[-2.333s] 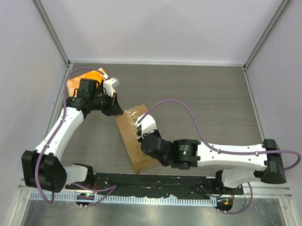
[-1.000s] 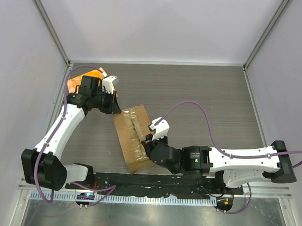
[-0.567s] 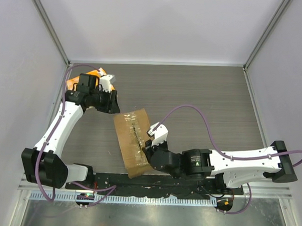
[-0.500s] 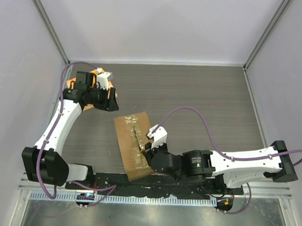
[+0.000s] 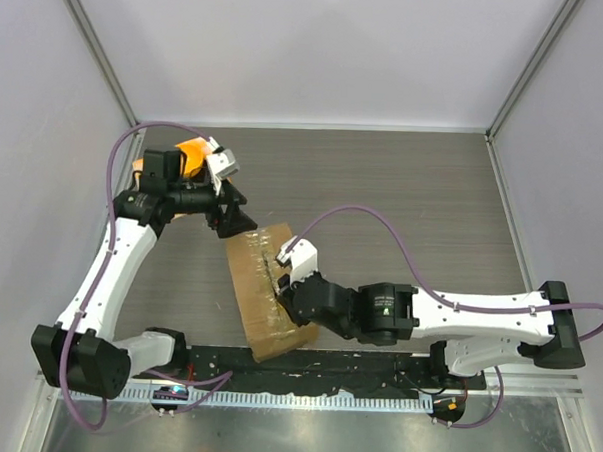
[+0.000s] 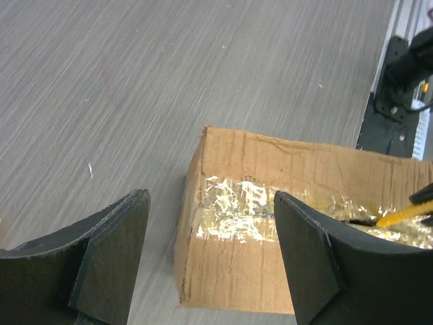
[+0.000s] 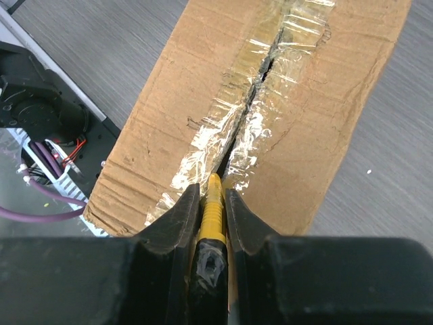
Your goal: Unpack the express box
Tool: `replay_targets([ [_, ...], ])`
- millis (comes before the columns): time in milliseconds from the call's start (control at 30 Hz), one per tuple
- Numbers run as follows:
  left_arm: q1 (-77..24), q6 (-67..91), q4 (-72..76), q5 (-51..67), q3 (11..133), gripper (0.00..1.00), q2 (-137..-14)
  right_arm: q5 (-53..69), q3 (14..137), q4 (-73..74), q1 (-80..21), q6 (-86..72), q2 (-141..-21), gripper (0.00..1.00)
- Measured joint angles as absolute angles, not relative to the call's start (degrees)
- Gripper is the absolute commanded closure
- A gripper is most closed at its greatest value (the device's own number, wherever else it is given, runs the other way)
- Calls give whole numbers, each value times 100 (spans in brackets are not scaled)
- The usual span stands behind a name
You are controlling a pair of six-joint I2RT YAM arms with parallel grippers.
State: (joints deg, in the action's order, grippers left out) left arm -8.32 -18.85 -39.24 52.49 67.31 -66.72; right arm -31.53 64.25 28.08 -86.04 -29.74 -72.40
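Observation:
The express box (image 5: 256,302), brown cardboard with shiny tape along its top seam, lies at an angle near the table's front. My right gripper (image 7: 212,193) is shut on a yellow cutter (image 7: 214,206), its tip set in the split seam (image 7: 260,74) toward the box's near end. My left gripper (image 6: 210,261) is open and hangs just above the far end of the box (image 6: 284,169), one finger (image 6: 111,257) over the table, the other over the cardboard. Nothing is between its fingers. From above, the left gripper (image 5: 239,217) is at the box's far corner.
An orange checkered cloth (image 5: 190,151) with a round orange object lies at the back left, behind the left arm. The black base rail (image 5: 325,365) runs along the near edge. Grey walls close in the left, right and back sides.
My left gripper has opened and risen at the box's far end. The right arm has shifted the cutter along the seam, and the box has turned slightly.

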Motion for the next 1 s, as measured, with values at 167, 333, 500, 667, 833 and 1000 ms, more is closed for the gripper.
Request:
replay_targets([
  [167,-991,-2700,-3918,5269,6667,26,-7076,-2558,6611,2812,-7977,-2443,-7338,99],
  [333,-1055,-2926,-3662,4816,6661,28,-7544,-1935,6884,2915,-7120,-1741,-7502,99],
  [500,-1098,-2840,-3450,4772,6665,28,-7568,-1671,7417,3094,-6825,-1076,-8038,99],
  [667,-1358,-2733,-3393,4810,6755,29,-7553,-1535,7564,3074,-6829,-746,-8263,99],
  [833,-1579,-2744,-3107,4160,6453,40,-7548,-1511,7564,3070,-6829,-709,-8250,99],
  [1000,-1684,-2703,-2714,3562,6195,48,-7590,-1509,7564,3072,-6807,-744,-8213,99],
])
